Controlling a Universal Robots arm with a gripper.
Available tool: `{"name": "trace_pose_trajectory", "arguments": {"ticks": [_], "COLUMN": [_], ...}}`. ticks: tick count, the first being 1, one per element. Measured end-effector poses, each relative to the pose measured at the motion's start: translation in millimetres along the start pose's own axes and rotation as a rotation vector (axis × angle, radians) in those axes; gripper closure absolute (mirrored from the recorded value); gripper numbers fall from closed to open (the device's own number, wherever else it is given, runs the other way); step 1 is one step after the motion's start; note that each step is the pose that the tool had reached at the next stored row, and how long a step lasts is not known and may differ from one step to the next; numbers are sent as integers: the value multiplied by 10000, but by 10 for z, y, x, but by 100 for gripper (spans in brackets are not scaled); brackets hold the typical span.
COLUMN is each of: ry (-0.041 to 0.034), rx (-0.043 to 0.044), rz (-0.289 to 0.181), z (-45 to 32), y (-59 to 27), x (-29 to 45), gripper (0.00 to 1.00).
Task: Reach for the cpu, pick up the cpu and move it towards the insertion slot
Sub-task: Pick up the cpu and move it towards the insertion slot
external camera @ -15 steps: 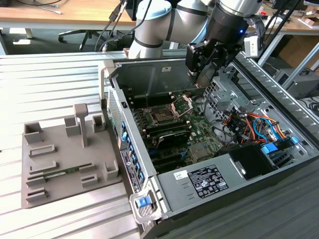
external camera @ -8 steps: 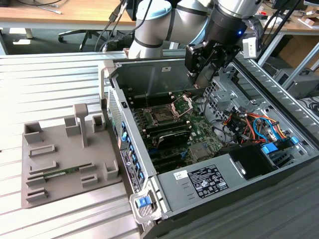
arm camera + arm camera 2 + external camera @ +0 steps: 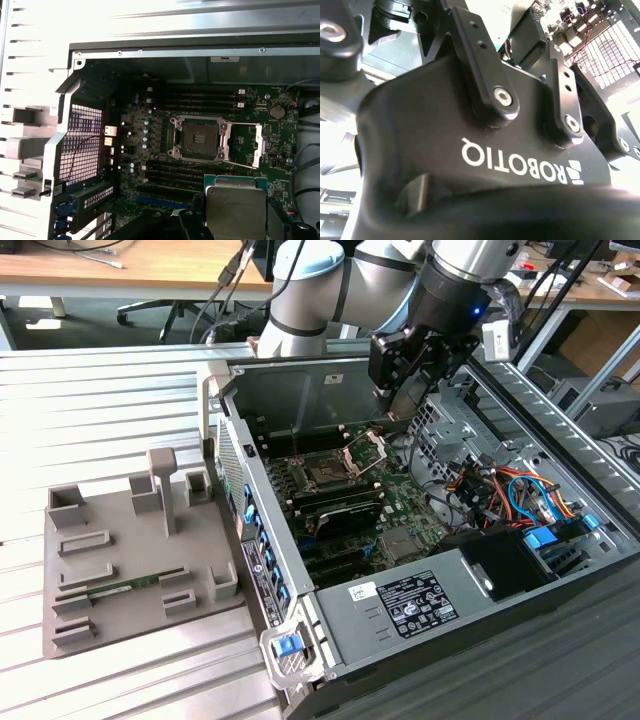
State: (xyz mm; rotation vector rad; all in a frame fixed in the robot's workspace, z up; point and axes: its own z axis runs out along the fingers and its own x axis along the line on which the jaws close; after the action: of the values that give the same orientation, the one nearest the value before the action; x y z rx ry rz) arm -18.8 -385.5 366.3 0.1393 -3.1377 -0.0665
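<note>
Holding the cpu [image 3: 235,204] clamped between the fingers [image 3: 280,220], hovering inside the open computer case [image 3: 330,370], near but clear of the insertion slot [image 3: 199,139] on the green motherboard [image 3: 150,150].

The arm [image 3: 330,285] is silver-grey with pale blue joint caps and a glowing blue wrist ring; its black end effector [image 3: 485,165] carries hex screws and white lettering.

Ribbed metal tabletop [image 3: 110,410], wooden desk [image 3: 120,265] behind, office chair base [image 3: 165,310], dark floor
</note>
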Motion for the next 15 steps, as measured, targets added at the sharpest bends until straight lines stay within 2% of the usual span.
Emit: {"name": "trace_pose_trajectory", "arguments": {"ticks": [15], "ry": [0], "rx": [0], "rz": [0], "z": [169], "y": [148], "x": [-5], "gripper": [45]}}
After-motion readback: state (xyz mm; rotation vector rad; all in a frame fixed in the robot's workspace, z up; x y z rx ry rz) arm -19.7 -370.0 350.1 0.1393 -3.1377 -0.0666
